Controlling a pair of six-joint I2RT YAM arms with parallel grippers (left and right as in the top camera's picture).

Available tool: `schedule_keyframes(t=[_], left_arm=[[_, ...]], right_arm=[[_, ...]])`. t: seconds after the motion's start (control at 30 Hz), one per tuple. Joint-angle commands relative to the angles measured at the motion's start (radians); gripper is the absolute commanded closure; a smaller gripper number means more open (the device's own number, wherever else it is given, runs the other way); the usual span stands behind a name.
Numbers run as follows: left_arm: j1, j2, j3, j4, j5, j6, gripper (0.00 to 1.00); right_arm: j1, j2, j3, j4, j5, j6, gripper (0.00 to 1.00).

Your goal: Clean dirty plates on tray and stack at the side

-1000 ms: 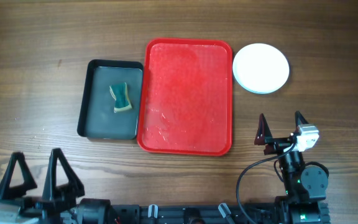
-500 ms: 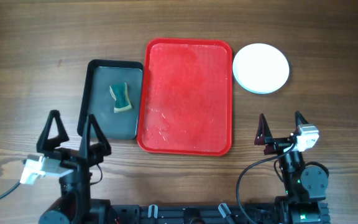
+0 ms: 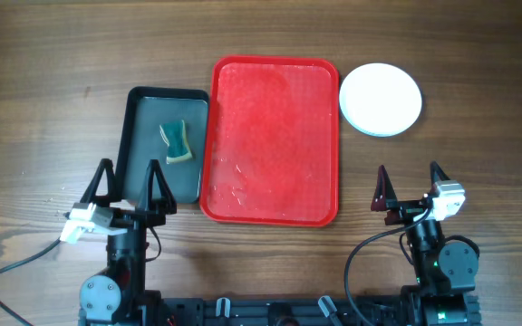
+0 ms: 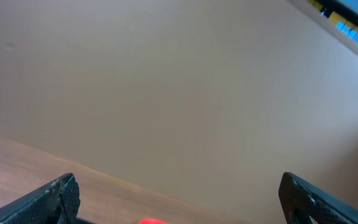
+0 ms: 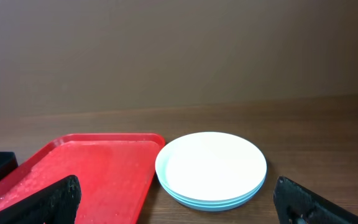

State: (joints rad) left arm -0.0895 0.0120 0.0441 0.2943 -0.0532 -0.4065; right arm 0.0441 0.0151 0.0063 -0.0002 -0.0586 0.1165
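The plates (image 3: 381,99) sit in one stack on the table just right of the red tray (image 3: 275,140), a white one on top of two pale blue ones (image 5: 211,169). The tray (image 5: 86,171) holds no plates, only wet specks. My right gripper (image 3: 410,187) stands open near the front edge, well short of the stack, with nothing between its fingers (image 5: 42,202). My left gripper (image 3: 130,186) is open too, at the front end of the black tray, its fingers (image 4: 55,196) spread wide and empty. The left wrist view shows mostly the wall.
A smaller black tray (image 3: 143,177) lies left of the red one and holds a green and yellow sponge (image 3: 177,141). A black cable (image 3: 370,249) loops by the right arm's base. Bare wooden table surrounds everything.
The left arm has swung down and inward from the front left corner and rightward, ending at the black tray's near end. The right arm, plates and trays have not moved.
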Motion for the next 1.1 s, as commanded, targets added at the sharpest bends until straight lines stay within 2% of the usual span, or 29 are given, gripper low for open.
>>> schedule_keyframes(t=[0.0,0.17,0.4,0.6,0.77,0.87,1.0,1.07], left_arm=[[0.016,-0.008,-0.039,-0.019,0.012,-0.007,0.0],[0.027,-0.008,-0.039,-0.09,0.012,-0.006,0.0],[0.07,-0.008,-0.039,-0.36,0.011,-0.005,0.0],[0.093,-0.008,-0.039,-0.365,0.012,0.086,0.0],[0.093,-0.008,-0.039,-0.365,0.016,0.1,0.0],[0.093,-0.008,-0.039,-0.371,0.099,0.289,0.0],[0.093,-0.008,-0.039,-0.371,0.102,0.372,0.0],[0.093,-0.008,-0.039,-0.371,0.102,0.373,0.0]], right_arm=[[-0.005,-0.011,-0.002,0.003,0.014,0.017,0.01],[-0.005,-0.011,-0.002,0.003,0.014,0.017,0.0],[-0.005,-0.011,-0.002,0.003,0.014,0.017,0.0],[-0.005,-0.011,-0.002,0.003,0.014,0.017,0.0],[-0.005,-0.011,-0.002,0.003,0.014,0.017,0.0],[-0.005,-0.011,-0.002,0.003,0.014,0.017,0.0],[-0.005,-0.011,-0.002,0.003,0.014,0.017,0.0],[-0.005,-0.011,-0.002,0.003,0.014,0.017,0.0]])
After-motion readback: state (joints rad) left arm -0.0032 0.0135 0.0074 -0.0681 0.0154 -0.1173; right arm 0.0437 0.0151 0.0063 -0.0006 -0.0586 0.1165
